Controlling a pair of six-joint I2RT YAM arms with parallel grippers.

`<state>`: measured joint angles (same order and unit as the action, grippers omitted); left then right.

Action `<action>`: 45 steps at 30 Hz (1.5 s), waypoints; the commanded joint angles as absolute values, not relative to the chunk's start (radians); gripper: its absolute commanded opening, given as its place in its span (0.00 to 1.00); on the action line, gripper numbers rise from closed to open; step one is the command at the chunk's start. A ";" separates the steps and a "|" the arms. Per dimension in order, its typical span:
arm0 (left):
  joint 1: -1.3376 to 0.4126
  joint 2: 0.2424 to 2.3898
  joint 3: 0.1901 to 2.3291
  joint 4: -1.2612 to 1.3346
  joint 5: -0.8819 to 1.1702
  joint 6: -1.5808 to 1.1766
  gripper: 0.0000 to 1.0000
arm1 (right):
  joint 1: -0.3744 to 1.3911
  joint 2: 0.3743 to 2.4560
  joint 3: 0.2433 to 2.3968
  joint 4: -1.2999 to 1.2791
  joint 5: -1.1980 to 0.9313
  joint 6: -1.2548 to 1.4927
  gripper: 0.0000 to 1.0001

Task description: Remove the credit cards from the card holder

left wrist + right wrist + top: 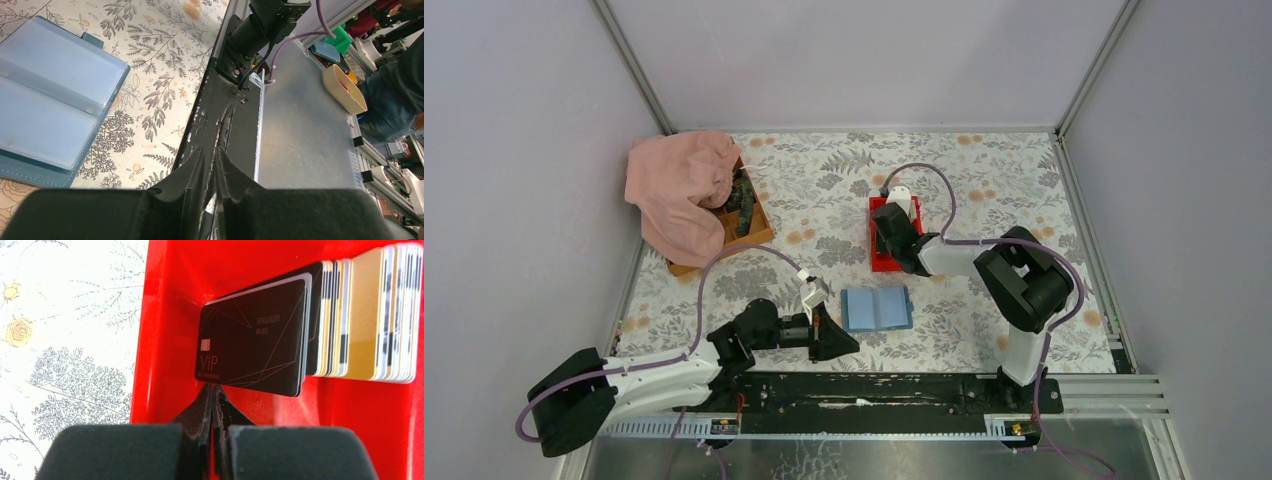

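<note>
Floral tablecloth (984,170) under the blue card holder (876,309), lying open. Just beyond the holder: red bin (884,264). Right gripper (212,387) inside the bin, jaws closed, empty. Left gripper (210,152) beside the holder, jaws nearly together; grip unclear. Credit cards (350,315) stand stacked in the bin.

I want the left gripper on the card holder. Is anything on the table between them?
Nothing visible. Only bare floral tablecloth lies between the left gripper and the open card holder, which lies flat just past its fingertips. The red bin and the right gripper are farther back, off that path.
</note>
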<state>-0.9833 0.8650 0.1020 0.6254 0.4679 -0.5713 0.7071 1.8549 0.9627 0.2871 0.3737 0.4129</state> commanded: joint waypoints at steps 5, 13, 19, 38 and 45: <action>-0.989 0.864 0.094 0.642 0.462 -0.563 0.19 | 0.664 1.842 1.028 0.274 0.385 0.363 0.00; -0.990 0.865 0.094 0.638 0.465 -0.565 0.19 | 0.652 1.841 1.064 0.255 0.382 0.340 0.00; -0.991 0.861 0.096 0.635 0.461 -0.562 0.20 | 0.652 1.756 0.988 0.276 0.298 0.369 0.00; -0.979 0.743 0.135 0.292 -0.091 -0.735 0.78 | 1.060 1.349 0.769 0.150 0.553 0.345 0.56; -0.976 0.531 0.151 0.002 -0.278 -0.777 0.76 | 1.177 1.417 0.692 0.123 0.596 0.459 0.58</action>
